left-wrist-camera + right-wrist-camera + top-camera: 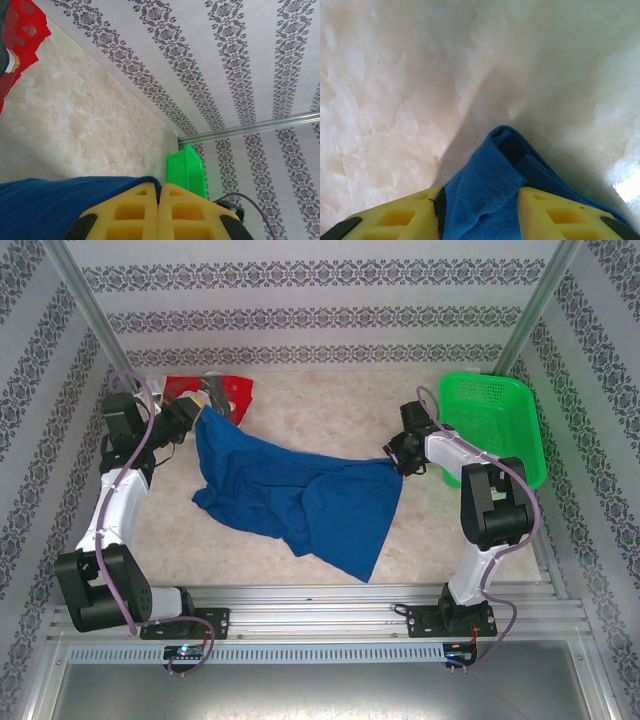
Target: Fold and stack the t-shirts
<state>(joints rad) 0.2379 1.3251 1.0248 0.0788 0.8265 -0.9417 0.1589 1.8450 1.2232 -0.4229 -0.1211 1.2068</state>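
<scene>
Left claw (200, 415) gripping blue t-shirt (300, 495), right claw closing on it

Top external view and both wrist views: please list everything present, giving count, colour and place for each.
blue t-shirt: one, royal blue, mid-table, stretched between both tools
red t-shirt: one, red, far left of the table, behind the left tool
mesh basket: one, green, far right of the table
table: one, pale marbled, under everything
walls: three seen, white with grey patterned stripes, around the table
posts: two, silver, back corners
arms: two, white and black, bolted at the near edge
left tool: one, yellow fingers, shut on the blue t-shirt's left end
right tool: one, yellow fingers, closing on its right end
</scene>
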